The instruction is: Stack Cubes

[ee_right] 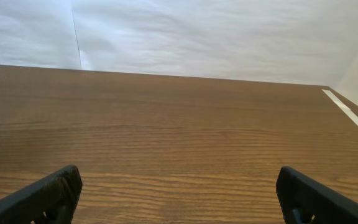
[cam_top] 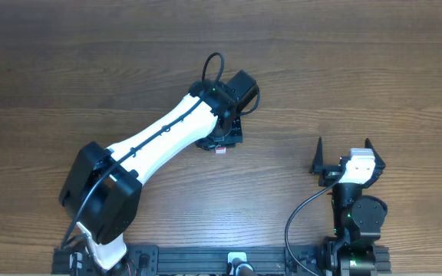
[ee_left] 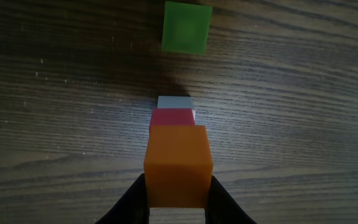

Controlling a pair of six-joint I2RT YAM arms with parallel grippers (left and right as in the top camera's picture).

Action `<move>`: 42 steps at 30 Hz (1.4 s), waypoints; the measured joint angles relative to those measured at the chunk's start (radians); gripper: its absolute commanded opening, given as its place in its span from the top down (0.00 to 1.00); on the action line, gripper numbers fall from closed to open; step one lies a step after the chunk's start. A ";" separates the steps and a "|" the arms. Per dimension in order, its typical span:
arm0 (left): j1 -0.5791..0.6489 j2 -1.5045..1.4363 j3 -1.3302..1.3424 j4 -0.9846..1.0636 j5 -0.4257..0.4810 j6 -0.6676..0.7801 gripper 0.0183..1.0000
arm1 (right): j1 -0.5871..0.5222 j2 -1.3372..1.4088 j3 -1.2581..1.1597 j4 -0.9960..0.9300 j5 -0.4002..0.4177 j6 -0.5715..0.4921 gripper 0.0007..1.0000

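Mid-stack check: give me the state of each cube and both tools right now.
orange cube: gripped by the left tool, directly above the red cube; contact unclear.
red cube: stacked on the white cube.
white cube: on the table, bottom of the stack.
green cube: alone on the table, apart from the stack.
left tool: shut on the orange cube.
right tool: open, holding nothing.

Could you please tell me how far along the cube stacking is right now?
The red cube appears stacked on the white cube. The left gripper holds the orange cube above them, not yet released. The green cube lies apart on the table, unstacked.
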State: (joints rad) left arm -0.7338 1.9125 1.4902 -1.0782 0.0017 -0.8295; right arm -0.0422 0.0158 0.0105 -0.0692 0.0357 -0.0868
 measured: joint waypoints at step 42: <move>0.000 0.023 0.000 -0.007 0.010 0.004 0.48 | 0.000 0.000 0.000 0.000 0.000 0.000 0.01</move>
State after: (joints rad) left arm -0.7338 1.9358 1.4902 -1.0855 0.0120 -0.8257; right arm -0.0422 0.0158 0.0105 -0.0692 0.0357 -0.0864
